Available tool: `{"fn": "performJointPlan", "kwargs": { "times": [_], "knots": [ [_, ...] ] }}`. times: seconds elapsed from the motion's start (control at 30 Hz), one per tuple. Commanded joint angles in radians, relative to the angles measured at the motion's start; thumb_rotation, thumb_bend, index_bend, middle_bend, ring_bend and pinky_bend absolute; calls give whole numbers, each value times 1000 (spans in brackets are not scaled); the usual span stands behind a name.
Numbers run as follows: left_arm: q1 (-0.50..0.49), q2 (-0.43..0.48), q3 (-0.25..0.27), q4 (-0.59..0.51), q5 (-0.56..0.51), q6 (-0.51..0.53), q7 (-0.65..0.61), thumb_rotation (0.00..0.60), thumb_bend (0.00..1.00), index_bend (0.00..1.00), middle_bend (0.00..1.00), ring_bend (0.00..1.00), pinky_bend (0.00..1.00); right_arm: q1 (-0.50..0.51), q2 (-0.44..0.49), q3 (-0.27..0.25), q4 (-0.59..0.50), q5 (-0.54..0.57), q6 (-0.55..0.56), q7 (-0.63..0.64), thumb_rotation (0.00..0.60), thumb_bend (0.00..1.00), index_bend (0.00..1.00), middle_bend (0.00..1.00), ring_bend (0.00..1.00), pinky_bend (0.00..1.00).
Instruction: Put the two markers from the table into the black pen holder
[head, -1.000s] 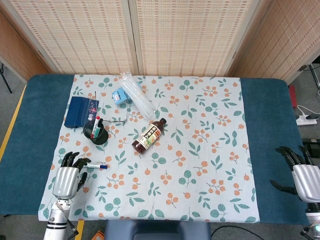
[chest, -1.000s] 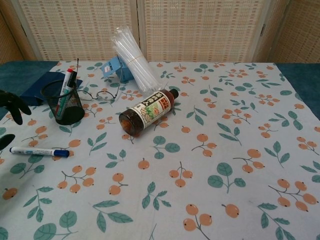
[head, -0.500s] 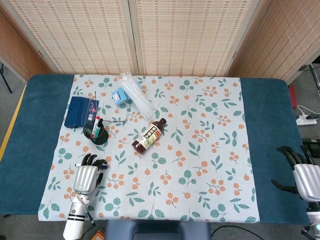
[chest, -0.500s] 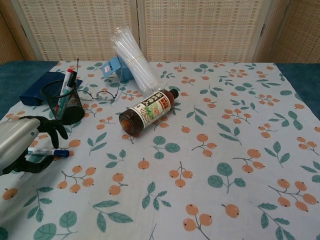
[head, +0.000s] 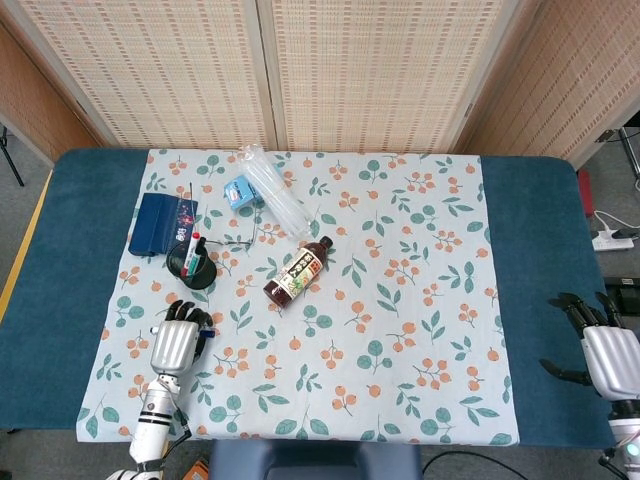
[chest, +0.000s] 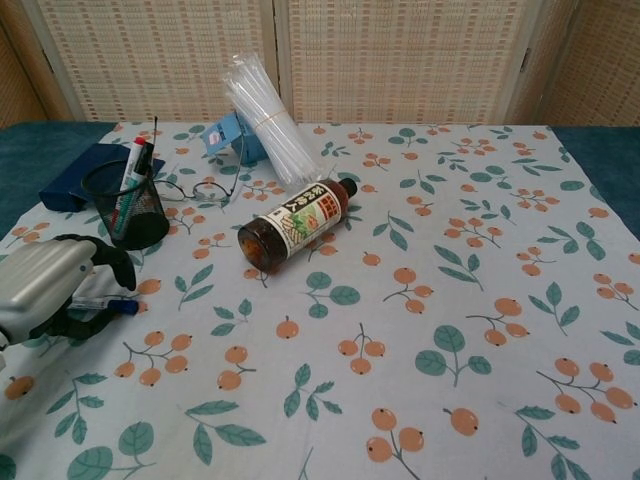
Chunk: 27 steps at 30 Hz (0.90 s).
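Note:
The black mesh pen holder (head: 190, 268) (chest: 128, 206) stands at the left of the floral cloth with a red-capped marker and another pen upright in it. In front of it a white marker with a blue cap (chest: 118, 306) lies on the cloth. My left hand (head: 177, 343) (chest: 48, 290) is down over it, fingers curled around its barrel, so only its two ends show. My right hand (head: 606, 355) hovers at the far right edge over the blue table cover, fingers apart and holding nothing; the chest view does not show it.
A brown bottle (head: 298, 272) (chest: 295, 222) lies on its side mid-table. Behind it are a clear bundle of straws (head: 275, 192), a small blue box (head: 238, 190) and a navy case (head: 163, 222). Thin wire glasses (chest: 200, 188) lie beside the holder.
My left hand moved right from the cloth's edge onto the blue-capped marker and curled its fingers around it. The right hand stayed almost still.

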Motion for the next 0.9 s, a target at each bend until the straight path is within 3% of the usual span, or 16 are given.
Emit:
{"fn": "performJointPlan", "kwargs": {
  "times": [0.03,0.4,0.77,0.9],
  "knots": [
    [1,-3,-1,17,-4,-6,-14,600,336,480,392,207,163,2,-2,0,-1,4,-4,-3,600,0,232,159,253,25],
    [-2,-17,-4,91,-9,-24,-36,600,336,475,394,207,164,2,-2,1,-1,9,-4,-8,600,0,259,159,253,25],
    [13,-43,0,150,-4,3,-35,600,336,532,587,270,176,6,-8,3,7,14,-8,-14,600,0,317,159,263,25],
    [18,-46,0,162,1,14,-41,600,335,529,606,281,178,4,-10,5,9,13,-1,-17,600,0,335,159,270,25]
  ]
}}
